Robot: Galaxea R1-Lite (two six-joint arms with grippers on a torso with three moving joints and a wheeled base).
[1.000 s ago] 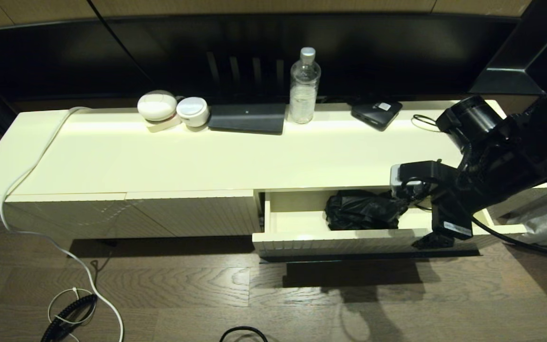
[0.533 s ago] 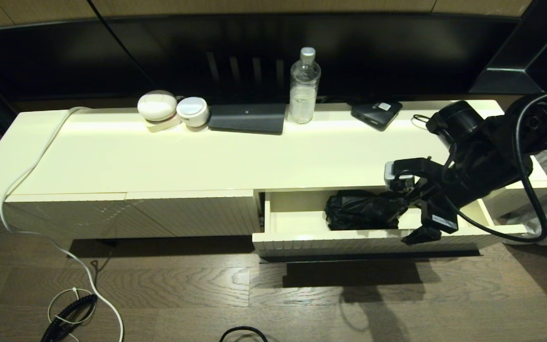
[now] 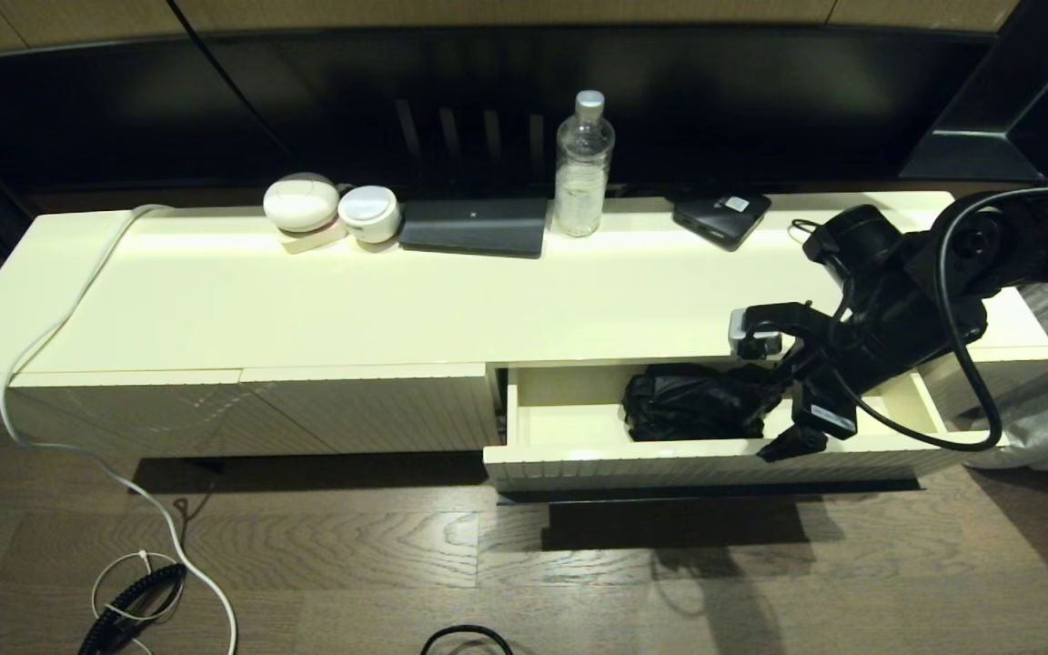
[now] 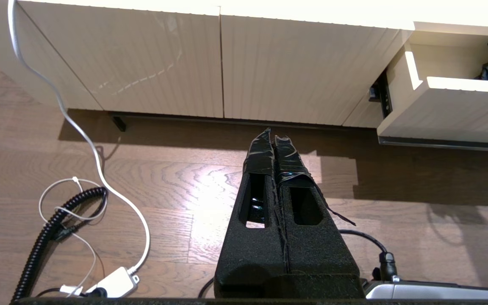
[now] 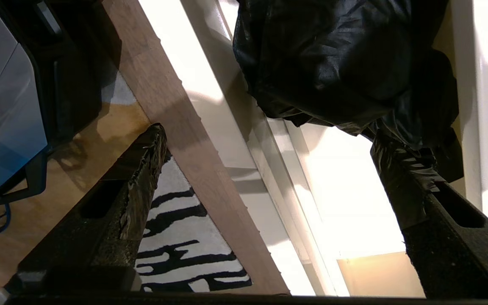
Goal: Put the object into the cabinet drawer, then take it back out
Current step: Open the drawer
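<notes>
The black umbrella lies in the open cabinet drawer, near the drawer's middle. My right gripper hangs open at the umbrella's right end, holding nothing. In the right wrist view one finger stands inside the drawer against the wrinkled black fabric of the umbrella. The other finger stands outside the drawer's front wall, above the floor. The left gripper is shut and empty, parked low over the wooden floor left of the drawer.
On the cabinet top stand a clear bottle, a flat black box with a white sticker, a dark flat device, two white round items and a thin cable coil. A white cable runs down to the floor.
My right arm has drawn back toward the cabinet and to the left, carrying the open gripper closer to the umbrella's right end. The umbrella and the drawer have not moved.
</notes>
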